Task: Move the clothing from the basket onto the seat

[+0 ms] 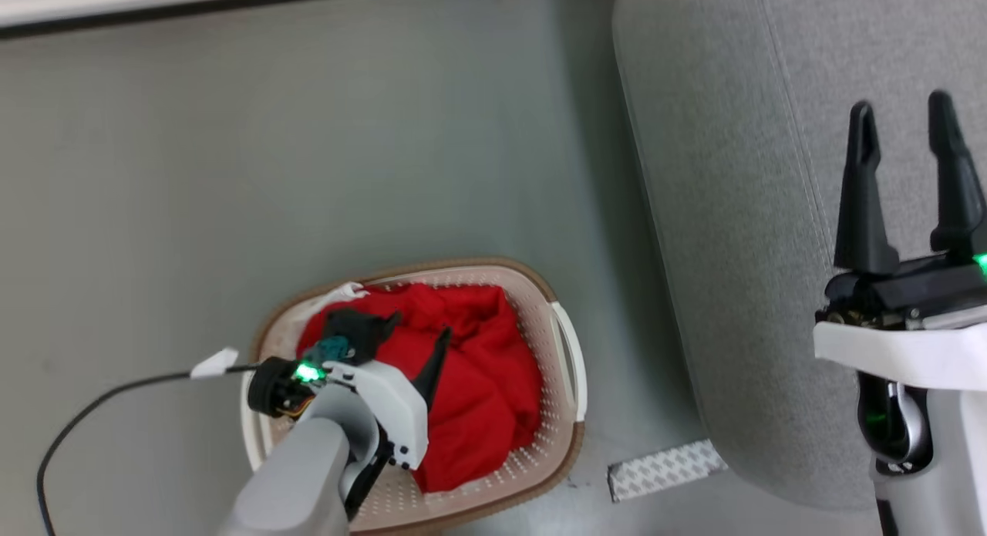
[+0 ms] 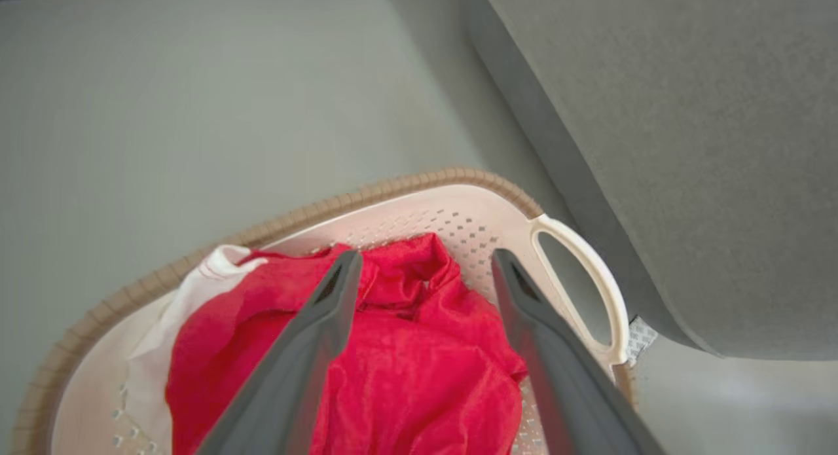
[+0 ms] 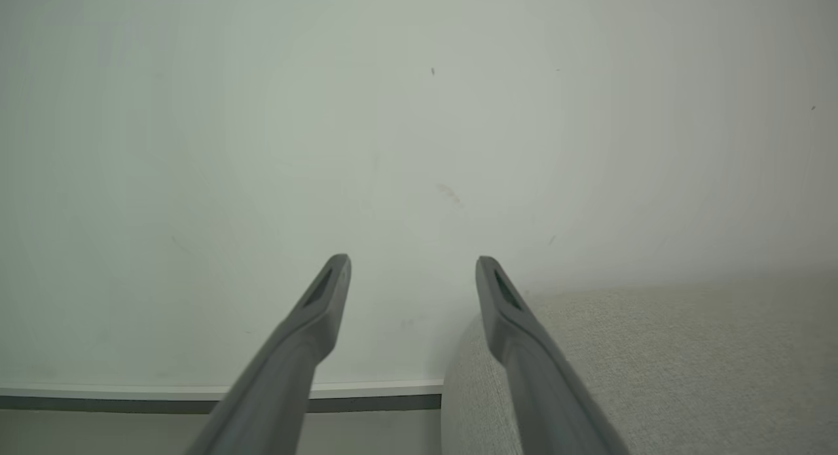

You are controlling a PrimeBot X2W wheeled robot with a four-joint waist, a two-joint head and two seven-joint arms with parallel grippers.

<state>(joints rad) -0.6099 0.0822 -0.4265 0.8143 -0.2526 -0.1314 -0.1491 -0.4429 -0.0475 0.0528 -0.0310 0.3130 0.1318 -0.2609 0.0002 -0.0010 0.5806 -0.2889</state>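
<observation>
Reaching into the basket (image 1: 544,443) with our left gripper (image 2: 427,257), we hold its two dark fingers spread wide, gripping nothing, tips hanging just above the red clothing (image 1: 478,382). The clothing lies bunched inside the basket, which sits on the floor (image 1: 231,173) just beside the grey seat (image 1: 732,212), and a bit of white cloth (image 2: 216,265) is draped on the rim. Our right gripper (image 1: 902,104) hovers over the seat, likewise wide and empty.

To do this grab well, we judge it best to drop straight down onto the raised fold between the fingers, where the fabric looks thickest. We sink deep enough to pinch several layers, since thin cloth probably slips out of a shallow pinch. We keep the finger nearer the handle (image 2: 589,272) off the perforated wall and off the handle itself, both close to it in the left wrist view. Catching either may drag the light basket along. Once closed, we lift high enough for the trailing cloth to clear the rim before swinging toward the seat.
</observation>
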